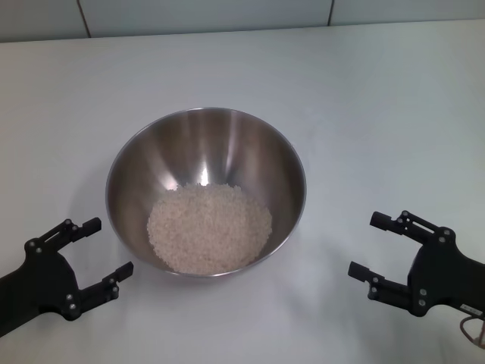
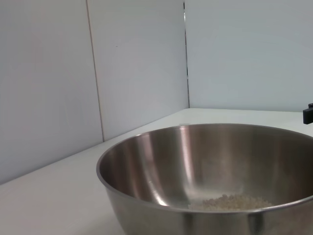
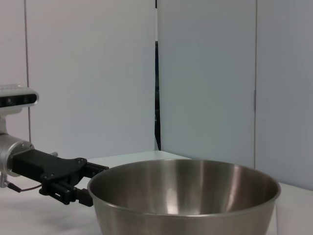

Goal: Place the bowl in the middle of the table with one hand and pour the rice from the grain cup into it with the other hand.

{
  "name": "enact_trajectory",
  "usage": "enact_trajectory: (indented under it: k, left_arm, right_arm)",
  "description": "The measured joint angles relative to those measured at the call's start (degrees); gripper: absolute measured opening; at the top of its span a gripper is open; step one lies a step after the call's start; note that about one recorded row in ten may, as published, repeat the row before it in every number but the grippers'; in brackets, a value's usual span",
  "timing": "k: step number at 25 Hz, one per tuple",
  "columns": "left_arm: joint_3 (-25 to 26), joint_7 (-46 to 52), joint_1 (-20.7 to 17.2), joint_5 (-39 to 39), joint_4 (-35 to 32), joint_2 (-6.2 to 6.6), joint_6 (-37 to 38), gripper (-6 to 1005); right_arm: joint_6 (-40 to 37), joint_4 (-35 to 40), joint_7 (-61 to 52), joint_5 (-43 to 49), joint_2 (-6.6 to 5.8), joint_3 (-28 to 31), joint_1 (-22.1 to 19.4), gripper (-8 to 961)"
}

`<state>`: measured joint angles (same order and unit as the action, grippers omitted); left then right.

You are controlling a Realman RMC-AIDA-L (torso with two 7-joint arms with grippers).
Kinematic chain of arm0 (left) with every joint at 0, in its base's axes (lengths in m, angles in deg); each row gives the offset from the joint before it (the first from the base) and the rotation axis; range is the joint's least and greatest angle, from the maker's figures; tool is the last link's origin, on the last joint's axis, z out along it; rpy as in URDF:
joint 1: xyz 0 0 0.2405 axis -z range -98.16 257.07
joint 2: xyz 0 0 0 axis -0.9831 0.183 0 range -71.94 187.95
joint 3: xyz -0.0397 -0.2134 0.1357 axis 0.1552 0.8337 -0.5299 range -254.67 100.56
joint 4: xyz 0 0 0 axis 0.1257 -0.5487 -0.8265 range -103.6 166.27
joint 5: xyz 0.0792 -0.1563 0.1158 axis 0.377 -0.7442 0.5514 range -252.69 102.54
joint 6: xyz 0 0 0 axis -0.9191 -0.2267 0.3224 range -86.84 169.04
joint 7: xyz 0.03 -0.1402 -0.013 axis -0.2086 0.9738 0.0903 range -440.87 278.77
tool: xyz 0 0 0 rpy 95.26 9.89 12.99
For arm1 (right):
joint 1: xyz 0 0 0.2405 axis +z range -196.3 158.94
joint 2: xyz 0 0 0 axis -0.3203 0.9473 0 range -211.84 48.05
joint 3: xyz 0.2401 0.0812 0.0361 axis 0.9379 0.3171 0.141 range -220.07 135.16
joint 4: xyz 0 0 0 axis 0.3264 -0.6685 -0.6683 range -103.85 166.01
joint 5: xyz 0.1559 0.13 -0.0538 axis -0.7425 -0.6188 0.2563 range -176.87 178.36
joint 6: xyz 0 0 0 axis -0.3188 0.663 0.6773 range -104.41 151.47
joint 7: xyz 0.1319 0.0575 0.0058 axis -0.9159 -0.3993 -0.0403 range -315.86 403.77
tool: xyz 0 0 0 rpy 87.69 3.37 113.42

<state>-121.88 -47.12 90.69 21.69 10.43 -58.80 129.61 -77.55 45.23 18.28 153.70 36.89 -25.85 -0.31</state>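
Observation:
The steel bowl (image 1: 206, 144) stands on the white table (image 1: 379, 114), near its middle. A pale heap of rice (image 1: 210, 227) lies in its bottom and shows in the left wrist view (image 2: 230, 201). My left gripper (image 1: 111, 246) is open and empty, just left of the bowl near the front edge; it also shows in the right wrist view (image 3: 93, 182). My right gripper (image 1: 364, 243) is open and empty, a short way right of the bowl. The grain cup does not show clearly; a thin pale shape (image 1: 474, 331) at the lower right corner cannot be identified.
Pale wall panels (image 1: 204, 14) rise behind the table's far edge. The bowl fills the lower part of both wrist views (image 2: 161, 166) (image 3: 181, 196). One fingertip of my right gripper shows at the edge of the left wrist view (image 2: 308, 113).

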Motion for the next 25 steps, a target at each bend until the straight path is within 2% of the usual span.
enact_trajectory:
  k: [25]
  left_arm:
    - [0.2, 0.0, -0.7, 0.0, 0.0, 0.01, 0.8, 808]
  right_arm:
    - [1.5, -0.6, 0.7, -0.2, 0.28, 0.4, 0.4, 775]
